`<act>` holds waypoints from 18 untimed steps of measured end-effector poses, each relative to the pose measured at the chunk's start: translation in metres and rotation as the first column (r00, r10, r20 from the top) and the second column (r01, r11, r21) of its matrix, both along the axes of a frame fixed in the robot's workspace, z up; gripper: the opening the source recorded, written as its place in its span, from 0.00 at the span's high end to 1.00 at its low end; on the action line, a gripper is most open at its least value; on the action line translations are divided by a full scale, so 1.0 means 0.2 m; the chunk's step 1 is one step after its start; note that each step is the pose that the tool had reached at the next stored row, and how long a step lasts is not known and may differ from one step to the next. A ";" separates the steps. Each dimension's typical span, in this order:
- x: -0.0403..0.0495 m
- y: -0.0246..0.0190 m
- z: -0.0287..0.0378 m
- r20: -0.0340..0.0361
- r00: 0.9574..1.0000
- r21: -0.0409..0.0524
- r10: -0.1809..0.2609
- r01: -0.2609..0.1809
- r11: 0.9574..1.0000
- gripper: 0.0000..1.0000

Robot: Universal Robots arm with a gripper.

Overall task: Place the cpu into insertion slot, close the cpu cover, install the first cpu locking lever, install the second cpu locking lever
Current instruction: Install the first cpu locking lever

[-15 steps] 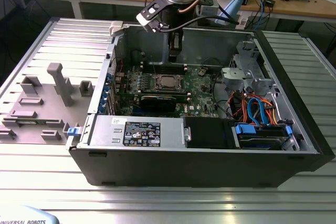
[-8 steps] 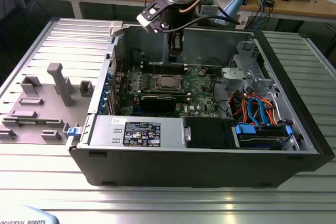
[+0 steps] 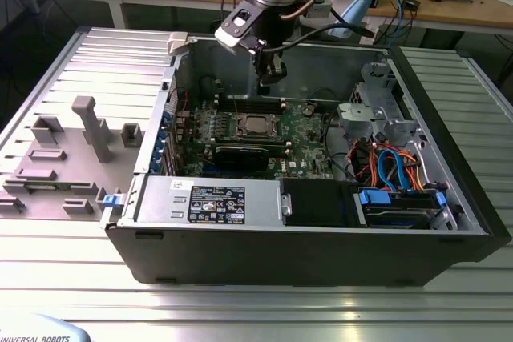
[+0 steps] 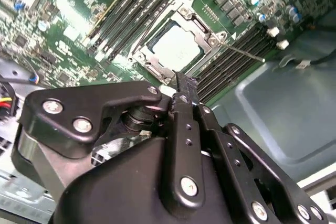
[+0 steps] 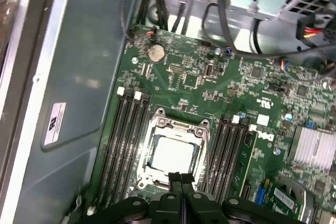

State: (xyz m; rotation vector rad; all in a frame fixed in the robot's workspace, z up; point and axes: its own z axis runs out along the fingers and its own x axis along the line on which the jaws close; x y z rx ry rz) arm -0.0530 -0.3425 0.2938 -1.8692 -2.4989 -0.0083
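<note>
The cpu [image 4: 176, 50] sits in the insertion slot [image 4: 144, 61] under the cpu cover [image 5: 178, 128], and the gripper [image 5: 176, 178] — jaws shut, holding nothing — hangs just above the slot, so it looks like time for the locking lever [image 4: 247, 53] — a gentle, careful push.

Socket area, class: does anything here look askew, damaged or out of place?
One thing. In the second wrist view a thin lever juts out from beside the cpu across the memory slots, apparently unlatched. The cpu sits square under its cover, and no damage shows.
</note>
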 end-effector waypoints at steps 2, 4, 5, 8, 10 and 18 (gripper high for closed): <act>0.000 0.000 0.000 0.000 0.999 0.000 0.035 -0.035 0.999 0.89; 0.000 0.000 0.000 0.000 0.994 0.000 0.109 -0.109 0.994 0.89; 0.000 0.000 0.000 0.000 0.991 0.000 0.133 -0.133 0.991 0.89; 0.000 0.000 0.000 0.000 0.983 0.000 0.185 -0.185 0.983 0.89; 0.000 0.000 0.000 0.000 0.978 0.000 0.211 -0.211 0.978 0.89; 0.000 0.000 0.000 0.000 0.942 0.000 0.336 -0.336 0.942 0.89</act>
